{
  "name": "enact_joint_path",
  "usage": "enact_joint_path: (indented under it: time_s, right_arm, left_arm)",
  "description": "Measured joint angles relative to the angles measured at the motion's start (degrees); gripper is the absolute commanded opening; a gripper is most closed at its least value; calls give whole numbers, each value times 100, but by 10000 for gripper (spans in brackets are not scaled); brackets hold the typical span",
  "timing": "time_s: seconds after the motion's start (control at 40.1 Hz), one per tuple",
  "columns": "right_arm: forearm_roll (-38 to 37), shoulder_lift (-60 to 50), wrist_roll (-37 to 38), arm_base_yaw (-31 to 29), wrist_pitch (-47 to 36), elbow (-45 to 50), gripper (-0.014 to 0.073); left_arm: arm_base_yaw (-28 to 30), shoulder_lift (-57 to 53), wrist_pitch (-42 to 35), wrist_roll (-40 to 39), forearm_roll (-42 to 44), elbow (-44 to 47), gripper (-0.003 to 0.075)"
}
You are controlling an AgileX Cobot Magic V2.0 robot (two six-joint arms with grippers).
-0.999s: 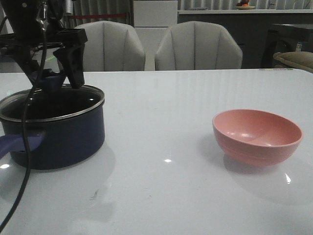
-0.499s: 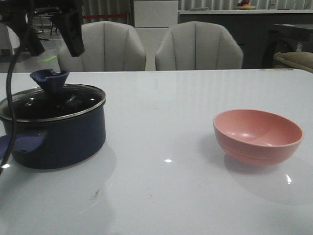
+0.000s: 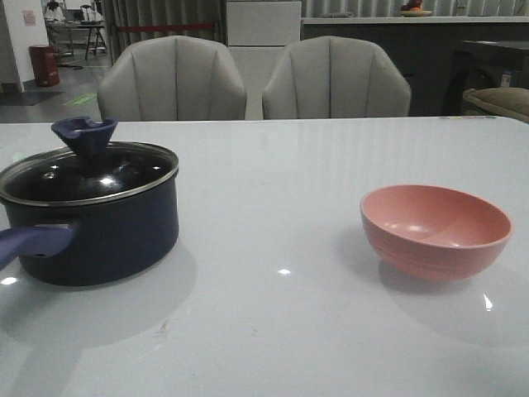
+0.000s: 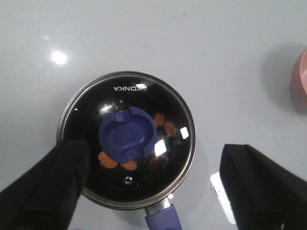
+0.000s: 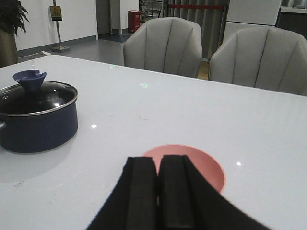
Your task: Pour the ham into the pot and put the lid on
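Since pouring looks done: orange ham slices (image 4: 165,126) lie under the dark glass lid (image 3: 89,172).
Navy pot (image 3: 107,236): table's left edge, covered.
Left gripper (image 4: 153,184): spread wide above, empty.
Right gripper (image 5: 158,191): clenched, empty, short of the pink bowl (image 3: 436,229).

A showroom or office-like hall rather than a home kitchen: a glossy white table (image 3: 314,165) faces two grey padded ribbed-back chairs (image 3: 335,78); behind stand a white cabinet (image 3: 262,22), long dark curtains (image 3: 165,18), a red bin (image 5: 134,20) and a yellow floor sign (image 5: 56,13) (lettering unreadable).
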Motion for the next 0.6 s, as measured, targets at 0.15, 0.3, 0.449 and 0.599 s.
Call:
enact_joint_path:
  time_s: [0.15,0.3,0.449,0.599]
  right_arm:
    - [0,0,0,0,0,0,147]
    - [0,0,0,0,0,0,147]
    - [0,0,0,0,0,0,147]
    - [0,0,0,0,0,0,147]
  left_arm:
    - [0,-738,-400,123,69,908,584]
    - [0,-1580,-940,147,72,1880,584]
    - [0,-2521,-1695,149,79,2853,584]
    - [0,-3505,-2383,160,79,3794,584]
